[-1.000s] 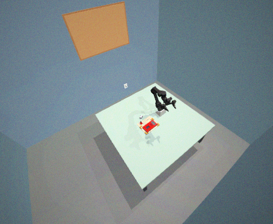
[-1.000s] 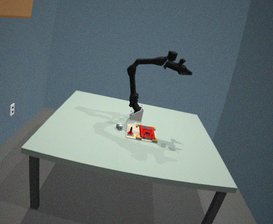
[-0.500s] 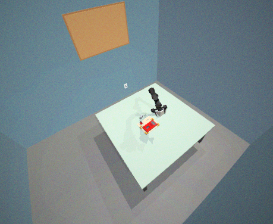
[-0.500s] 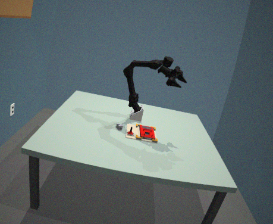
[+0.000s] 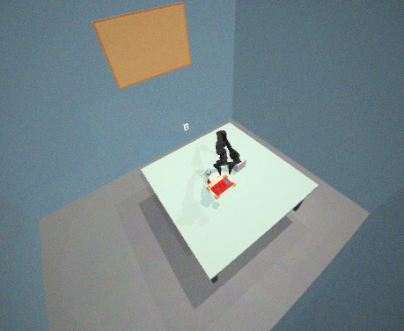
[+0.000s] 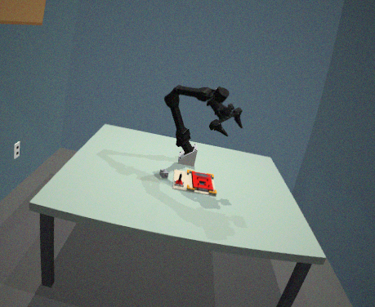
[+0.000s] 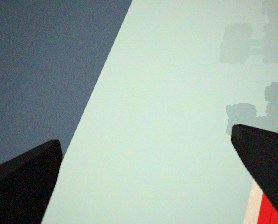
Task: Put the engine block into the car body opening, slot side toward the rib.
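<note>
A small grey block, seemingly the engine block, lies on the table just outside the pale tray, on its left in the exterior view. Its slot side is too small to make out. The red car body sits at the tray's right part in that view, with a small dark opening near its middle; the rib cannot be told. My gripper is open and empty, high above the table, pointing down at a slant.
The pale tray has orange corner pieces around the car body. A small red piece with a black upright part stands on its left part. The arm's base is behind the tray. The table edge shows at left in the wrist view.
</note>
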